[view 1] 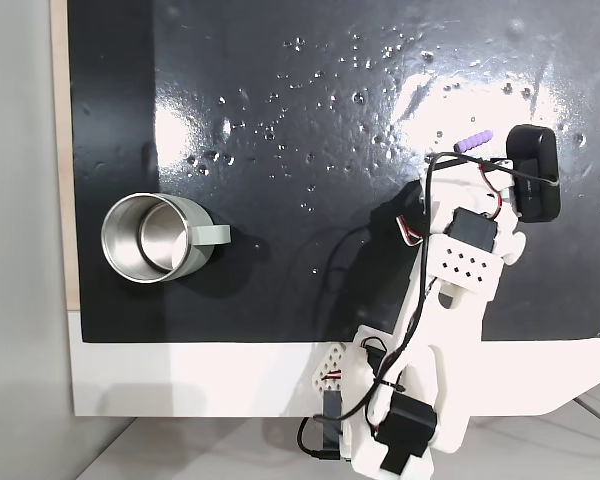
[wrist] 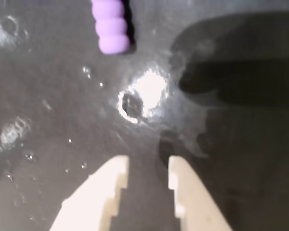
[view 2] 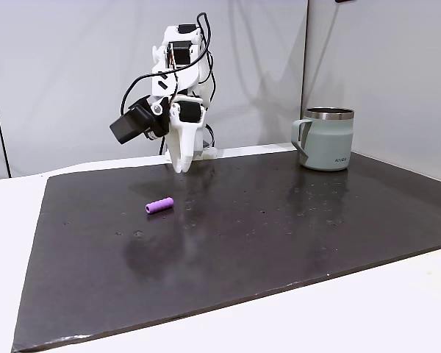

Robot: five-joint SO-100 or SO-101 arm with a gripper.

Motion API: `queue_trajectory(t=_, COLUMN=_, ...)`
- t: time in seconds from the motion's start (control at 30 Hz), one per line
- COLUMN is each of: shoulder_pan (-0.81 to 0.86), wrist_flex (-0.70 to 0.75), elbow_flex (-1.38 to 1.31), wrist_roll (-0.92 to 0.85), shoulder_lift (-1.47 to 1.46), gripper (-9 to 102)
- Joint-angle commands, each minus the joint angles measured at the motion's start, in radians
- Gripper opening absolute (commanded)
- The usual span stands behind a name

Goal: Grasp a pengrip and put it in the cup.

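Note:
The pengrip [view 1: 473, 142] is a small light-purple ridged cylinder lying on the black mat at the upper right in a fixed view. It also lies left of centre on the mat [view 2: 159, 205]. In the wrist view the pengrip [wrist: 111, 26] sits at the top edge, well ahead of my fingertips. My gripper [view 2: 182, 166] points straight down just above the mat, behind the pengrip and apart from it. Its white fingers [wrist: 113, 180] stand slightly open around bare mat, and the gripper [wrist: 148, 163] holds nothing. The cup [view 1: 155, 238], a steel mug with a grey-green wall, stands upright far left, and far right at the back [view 2: 326, 140].
The black mat [view 1: 280, 120] is glossy and dimpled and lies on a white table [view 1: 200, 380]. The arm's base [view 1: 390, 430] and its cables sit at the mat's near edge. Grey wall panels [view 2: 59, 73] stand behind the table.

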Motion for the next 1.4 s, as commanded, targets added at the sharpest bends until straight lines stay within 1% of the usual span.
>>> queue_trajectory(t=0.0, shoulder_pan=0.029, wrist_flex=-0.026, elbow_flex=-0.107, wrist_roll=-0.026, shoulder_lift=-0.029, gripper=13)
queue_trajectory(t=0.4, shoulder_pan=0.086, wrist_flex=-0.003, elbow_flex=-0.288, wrist_roll=-0.063, shoulder_lift=-0.192, gripper=13)
queue_trajectory(t=0.53, shoulder_pan=0.095, wrist_flex=-0.037, elbow_flex=-0.322, wrist_roll=-0.095, shoulder_lift=-0.245, gripper=13)
queue_trajectory(t=0.73, shoulder_pan=0.112, wrist_flex=-0.037, elbow_flex=-0.405, wrist_roll=-0.129, shoulder_lift=-0.354, gripper=17)
queue_trajectory(t=0.9, shoulder_pan=0.138, wrist_flex=-0.037, elbow_flex=-0.471, wrist_roll=-0.114, shoulder_lift=-0.420, gripper=17)
queue_trajectory(t=1.23, shoulder_pan=0.143, wrist_flex=0.035, elbow_flex=-0.595, wrist_roll=-0.046, shoulder_lift=-0.503, gripper=17)
queue_trajectory(t=1.37, shoulder_pan=0.132, wrist_flex=0.106, elbow_flex=-0.669, wrist_roll=-0.025, shoulder_lift=-0.535, gripper=17)
